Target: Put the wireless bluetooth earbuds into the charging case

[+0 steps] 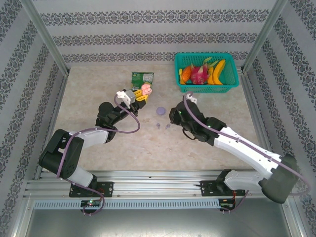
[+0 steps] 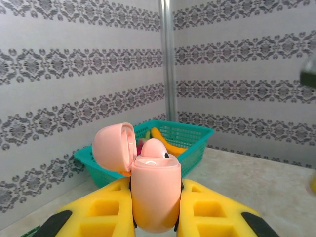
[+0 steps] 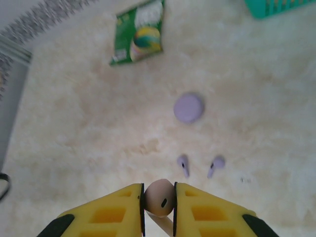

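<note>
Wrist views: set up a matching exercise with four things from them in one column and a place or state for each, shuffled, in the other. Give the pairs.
Things
1. pink charging case
2. pink earbud
3. lilac round case
4. green packet

Places or states
A. pinched in the right gripper
B. flat on the table, farthest from the right wrist camera
C. held in the left gripper, lid open
D. on the table, just beyond two lilac earbuds

Pairs: 1-C, 2-A, 3-D, 4-B

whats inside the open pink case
One pale pink earbud sits in the pink case, its top poking out. The case wall hides its stem and the rest inside.
</note>
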